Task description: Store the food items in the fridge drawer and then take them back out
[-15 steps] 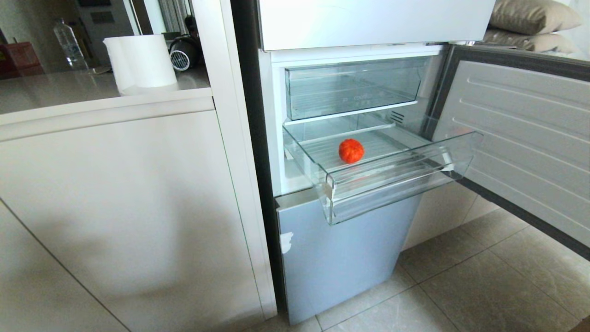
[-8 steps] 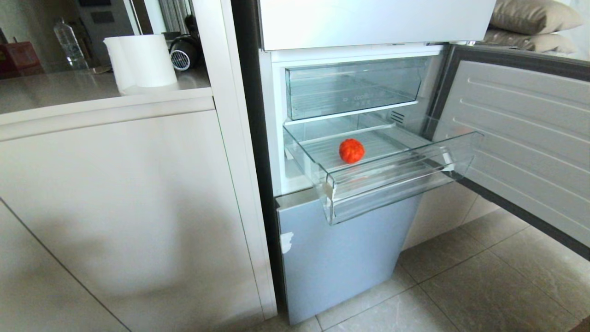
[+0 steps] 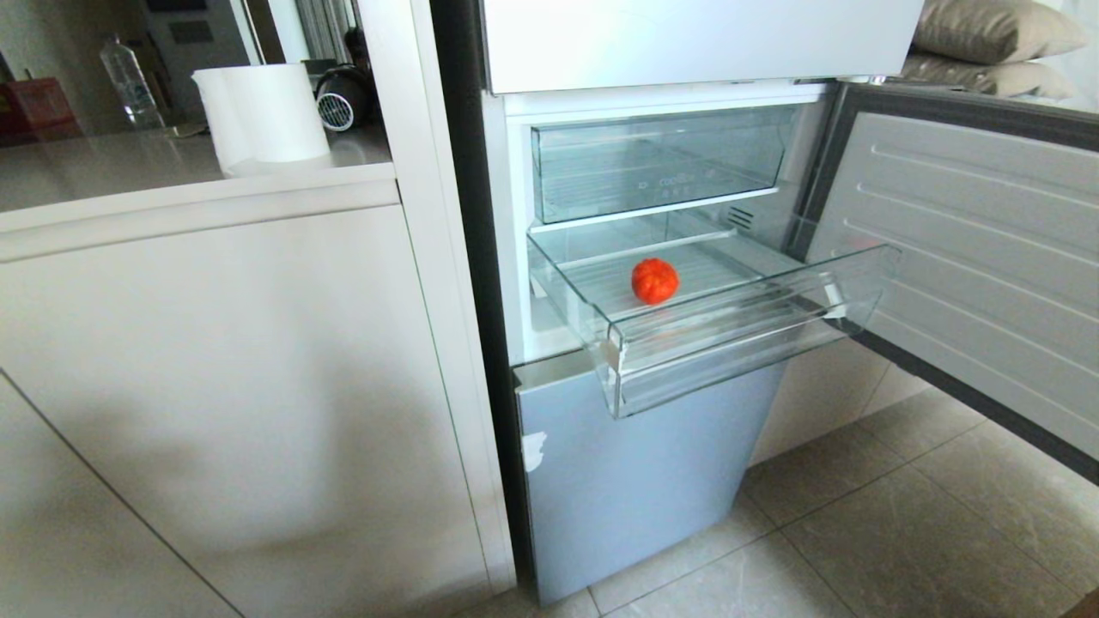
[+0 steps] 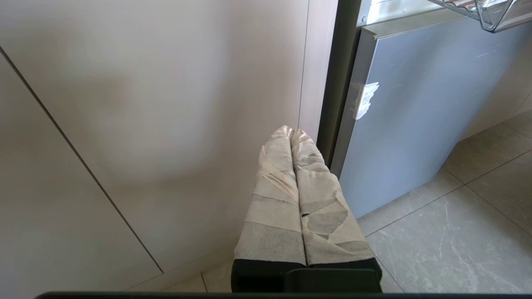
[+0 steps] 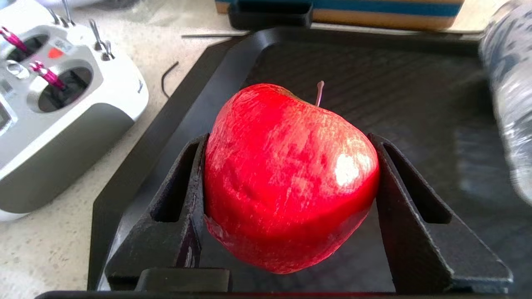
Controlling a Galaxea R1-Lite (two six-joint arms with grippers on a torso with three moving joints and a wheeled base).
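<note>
A lumpy orange-red ball, one of the food items point(image 3: 654, 281), lies on the ribbed floor of the fridge drawer point(image 3: 738, 343), which is pulled out of the open fridge. Neither arm shows in the head view. In the right wrist view my right gripper point(image 5: 286, 139) is shut on a glossy red apple point(image 5: 291, 174) with a short stem, and holds it just above a black tray point(image 5: 415, 74). My left gripper point(image 4: 291, 132), its fingers wrapped in tape, is shut on nothing and hangs low in front of the cabinet beside the fridge.
A clear upper drawer with lettering point(image 3: 661, 163) sits above the pulled-out one. The fridge door point(image 3: 979, 249) stands open on the right. A white and grey remote controller point(image 5: 62, 104) lies beside the tray, and a clear bottle point(image 5: 509, 83) stands at its other side.
</note>
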